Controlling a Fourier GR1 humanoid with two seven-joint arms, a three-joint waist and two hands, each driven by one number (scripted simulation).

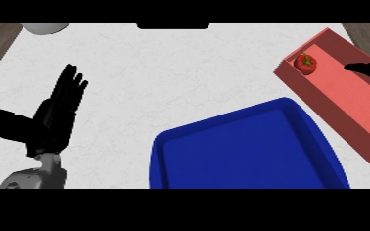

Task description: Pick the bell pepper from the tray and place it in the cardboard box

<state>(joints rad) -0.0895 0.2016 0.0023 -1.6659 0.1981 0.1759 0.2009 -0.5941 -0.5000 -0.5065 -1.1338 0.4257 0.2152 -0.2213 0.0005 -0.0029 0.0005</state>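
The red bell pepper (306, 64) with a green stem lies inside the reddish cardboard box (339, 98) at the right, near its far corner. The blue tray (245, 151) in the lower middle holds nothing that I can see. My left hand (59, 110) stands at the left edge of the view, fingers straight and pointing up, away from both. Of my right hand only a black tip (358, 67) shows at the right edge, over the box and just right of the pepper, not touching it.
A white rounded object (45, 27) sits at the far left corner of the white counter. A dark slot (173, 25) marks the far edge. Brown floor shows at both upper corners.
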